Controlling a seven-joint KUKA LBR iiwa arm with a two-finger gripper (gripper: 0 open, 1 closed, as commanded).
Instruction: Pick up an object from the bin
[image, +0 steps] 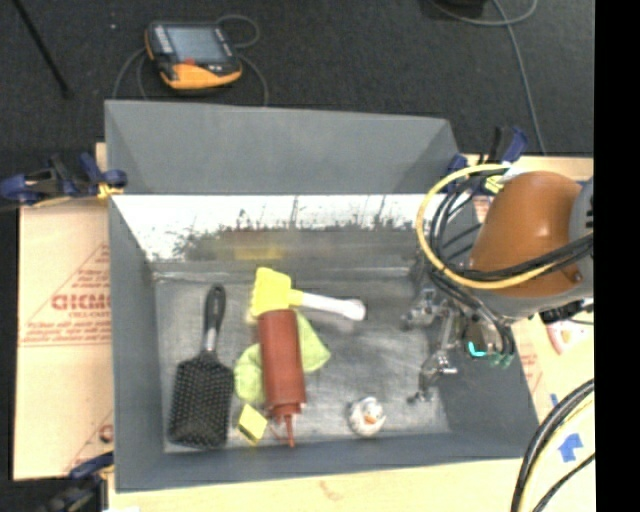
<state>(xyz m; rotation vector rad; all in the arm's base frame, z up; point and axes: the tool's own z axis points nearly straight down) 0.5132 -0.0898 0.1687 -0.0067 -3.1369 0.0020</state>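
My gripper (425, 352) hangs low on the right side of the bin, above bare floor. It is open, and nothing lies between its fingers. A small white and orange round thing (367, 415) lies to its lower left, near the front wall. A yellow-headed tool with a white handle (300, 298) lies to the left, its handle end pointing toward the gripper. A red squeeze bottle (282, 365) lies lengthwise on a yellow-green cloth (314, 350) in the middle of the bin.
A black hairbrush (200, 385) lies along the left wall. A small yellow block (251, 424) sits by the bottle's tip at the front. The arm's orange cover and cables hang over the right rim.
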